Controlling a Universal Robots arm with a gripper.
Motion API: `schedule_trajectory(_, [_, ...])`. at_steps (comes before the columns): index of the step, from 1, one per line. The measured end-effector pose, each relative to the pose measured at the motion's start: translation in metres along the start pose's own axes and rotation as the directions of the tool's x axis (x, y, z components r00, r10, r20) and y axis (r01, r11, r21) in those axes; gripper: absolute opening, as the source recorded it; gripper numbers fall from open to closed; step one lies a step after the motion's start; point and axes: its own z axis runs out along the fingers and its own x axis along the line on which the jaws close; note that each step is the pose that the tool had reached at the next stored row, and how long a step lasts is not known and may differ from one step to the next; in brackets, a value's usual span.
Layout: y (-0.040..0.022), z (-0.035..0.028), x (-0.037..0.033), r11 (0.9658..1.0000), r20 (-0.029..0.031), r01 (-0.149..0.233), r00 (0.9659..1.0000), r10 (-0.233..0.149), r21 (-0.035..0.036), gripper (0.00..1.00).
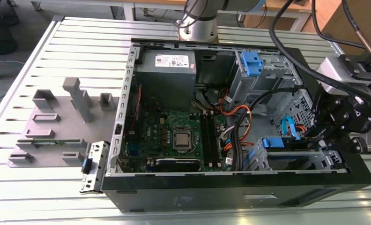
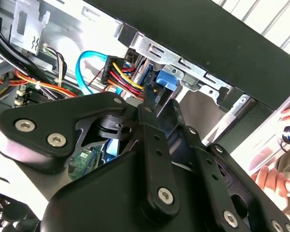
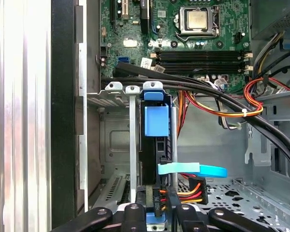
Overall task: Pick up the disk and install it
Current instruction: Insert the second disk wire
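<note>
Your gripper [image 3: 159, 208] has jaws around the power connector of the disk [image 3: 155, 145] in its bay; cables [image 3: 191, 191] at 3 o'clock could snag.

Open computer case [image 1: 235, 187] lies on the counter [image 1: 79, 56]. Fixture blocks [image 1: 54, 126] sit at the exterior view's left of it. Inside: motherboard [image 1: 179, 136] central, power supply [image 1: 166, 70] far, drive cage [image 1: 298, 159] at right, end effector [image 1: 326, 136] over it.

I can read nothing here: the white sticker [image 1: 174, 61] on the grey metal power-supply box [image 1: 166, 77], upper centre, carries print too small to read.
</note>
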Motion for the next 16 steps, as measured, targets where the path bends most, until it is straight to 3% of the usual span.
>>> schedule_trajectory(12, [-0.0001,0.0008,0.0000,1.0000,0.0000,0.000,1.0000,0.000,0.0000,0.29])
schedule_trajectory(14, [-0.0001,0.0008,0.0000,1.0000,-0.0002,0.000,1.0000,0.000,0.0000,0.17])
schedule_trajectory(16, [-0.0001,0.0010,0.0000,1.0000,0.0000,0.000,1.0000,0.000,0.0000,0.17])
